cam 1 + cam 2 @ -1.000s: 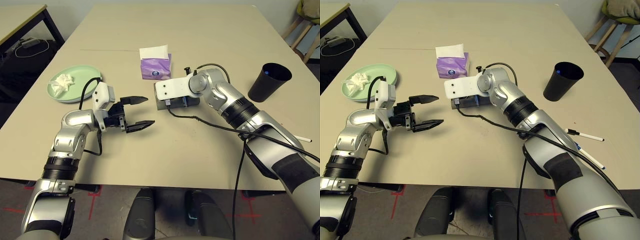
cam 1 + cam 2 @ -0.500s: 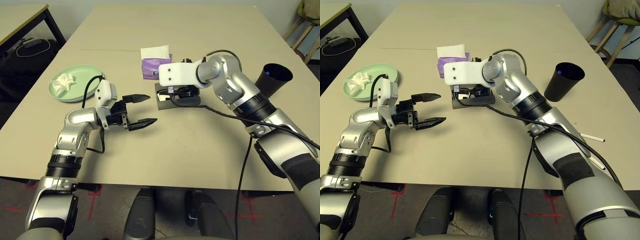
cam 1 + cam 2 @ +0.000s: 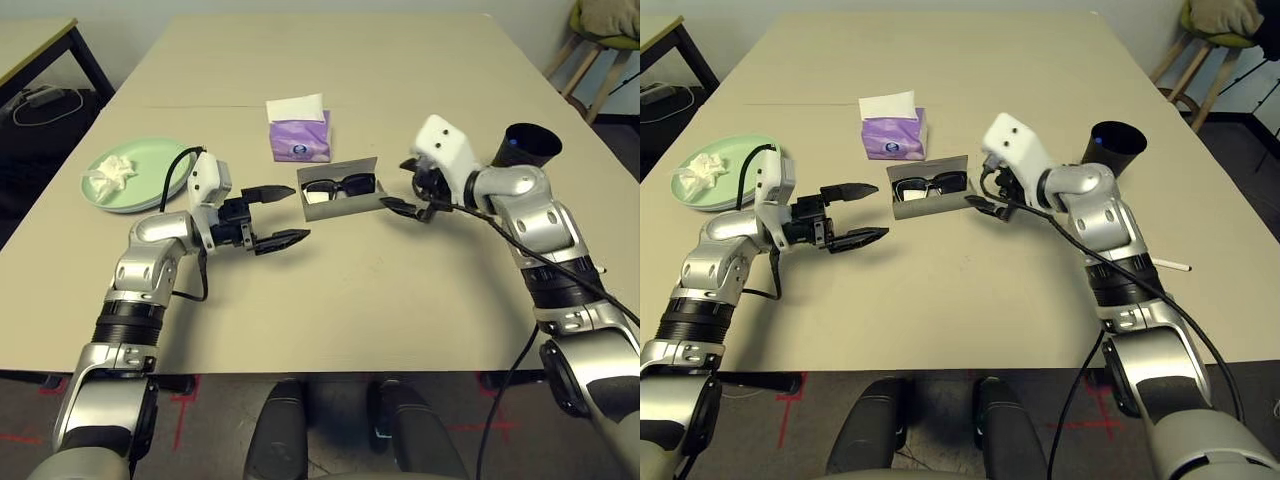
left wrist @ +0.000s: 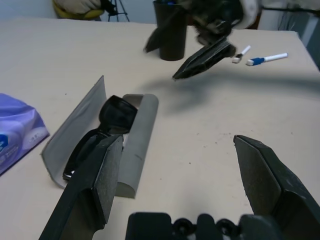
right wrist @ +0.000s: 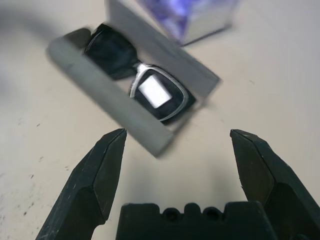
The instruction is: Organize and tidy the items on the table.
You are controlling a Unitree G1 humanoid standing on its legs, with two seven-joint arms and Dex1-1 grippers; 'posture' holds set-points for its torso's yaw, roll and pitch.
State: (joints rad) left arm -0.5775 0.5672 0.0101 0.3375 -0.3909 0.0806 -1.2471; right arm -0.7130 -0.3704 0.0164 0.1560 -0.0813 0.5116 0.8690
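Right claw point(image 3: 400, 198) has pulled back from the glasses case point(image 3: 340, 192) toward the black cup point(image 3: 524, 146) and now hangs just beside the case's right end, touching nothing. Black sunglasses point(image 3: 339, 186) lie in the case's tray, lid standing up behind them, mid-table in front of the purple tissue box point(image 3: 298, 139). My read: sunglasses are stowed, lid closing is what's left, hence both claws flanking the case. Right claw's fingers are spread wide, empty. Left claw point(image 3: 272, 213) points level at the case's left end, near but apart, fingers wide, empty too. Further out: crumpled tissue point(image 3: 112, 170) sits on the green plate point(image 3: 150, 190) at the table's point(image 3: 330, 300) left side; marker pens point(image 4: 267, 58) lie loose on the near side of the cup, not yet collected.
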